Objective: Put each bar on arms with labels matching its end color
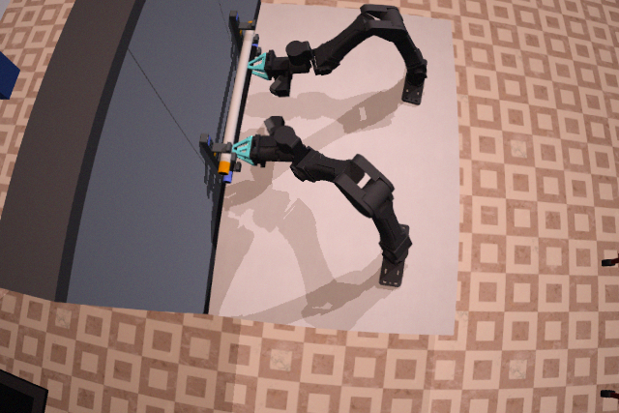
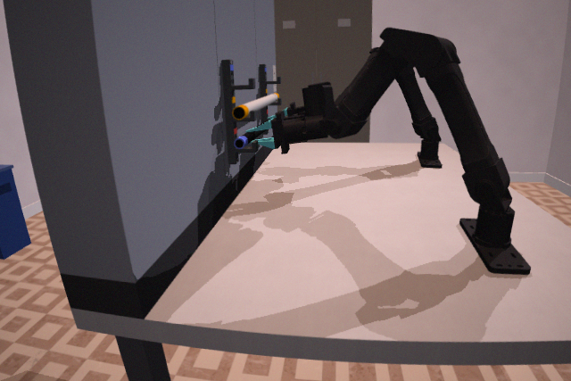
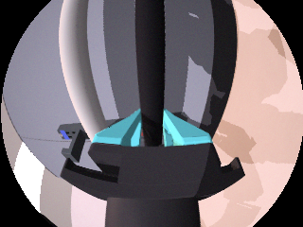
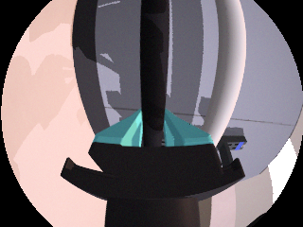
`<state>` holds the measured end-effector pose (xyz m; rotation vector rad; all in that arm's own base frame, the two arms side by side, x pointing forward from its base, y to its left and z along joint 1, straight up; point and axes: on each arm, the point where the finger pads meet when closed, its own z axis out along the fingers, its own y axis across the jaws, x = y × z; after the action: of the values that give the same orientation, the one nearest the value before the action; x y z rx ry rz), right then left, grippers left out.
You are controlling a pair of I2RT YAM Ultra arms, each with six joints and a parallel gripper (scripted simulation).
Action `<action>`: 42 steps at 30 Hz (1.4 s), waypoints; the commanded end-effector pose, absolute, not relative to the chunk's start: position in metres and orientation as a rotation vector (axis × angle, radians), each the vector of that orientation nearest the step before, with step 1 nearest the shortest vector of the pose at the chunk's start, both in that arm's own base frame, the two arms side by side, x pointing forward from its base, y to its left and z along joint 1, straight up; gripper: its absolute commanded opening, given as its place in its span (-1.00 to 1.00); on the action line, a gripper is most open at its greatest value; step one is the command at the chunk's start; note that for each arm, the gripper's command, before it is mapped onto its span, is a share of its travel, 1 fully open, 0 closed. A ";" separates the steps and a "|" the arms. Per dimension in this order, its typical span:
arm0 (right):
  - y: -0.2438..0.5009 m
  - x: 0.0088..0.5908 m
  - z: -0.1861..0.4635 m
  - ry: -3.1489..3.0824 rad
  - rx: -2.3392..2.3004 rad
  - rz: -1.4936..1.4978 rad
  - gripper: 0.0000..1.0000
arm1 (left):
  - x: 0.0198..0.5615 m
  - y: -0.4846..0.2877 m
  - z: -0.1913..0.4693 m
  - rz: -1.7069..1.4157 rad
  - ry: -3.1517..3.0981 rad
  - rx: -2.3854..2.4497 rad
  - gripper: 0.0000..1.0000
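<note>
White bar point(image 1: 237, 91) point(image 2: 259, 104) with orange ends; black bar point(image 2: 251, 136) point(image 3: 151, 61) point(image 4: 154, 61) with blue ends; teal fingers point(image 1: 243, 149) point(image 2: 266, 142); slate-blue wall point(image 1: 150, 148) point(image 2: 161, 91); pale pinkish table point(image 1: 425, 173) point(image 2: 300, 285); floor point(image 1: 524, 198) point(image 2: 28, 307) patterned in tan and brown squares.

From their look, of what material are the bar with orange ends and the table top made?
The bar with orange ends: probably metal, smooth and whitish, shaded softly along its round side; painted plastic would look similar. The table top: pale, matte, perhaps laminate, showing shadows but no mirror-like reflections.

Blue bin point(image 1: 6, 75) point(image 2: 12, 211) on flr, L edge of pic. Dk dbl door point(image 2: 322, 58) in bkgd, two pale plates.
</note>
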<state>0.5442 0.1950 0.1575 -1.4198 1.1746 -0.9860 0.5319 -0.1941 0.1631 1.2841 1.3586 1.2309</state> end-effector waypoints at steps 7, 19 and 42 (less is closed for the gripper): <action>0.194 0.554 0.232 1.082 -1.289 -1.060 -1.00 | 0.538 -0.193 0.233 1.290 1.278 1.156 -1.00; 0.194 0.554 0.238 1.082 -1.289 -1.060 -1.00 | 0.538 -0.193 0.240 1.290 1.278 1.156 -1.00; 0.194 0.555 0.249 1.082 -1.280 -1.058 -1.00 | 0.537 -0.192 0.251 1.292 1.279 1.154 -1.00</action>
<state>0.5449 0.1955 0.1734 -1.4210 1.1861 -0.9739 0.5325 -0.1937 0.1819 1.2959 1.3643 1.2350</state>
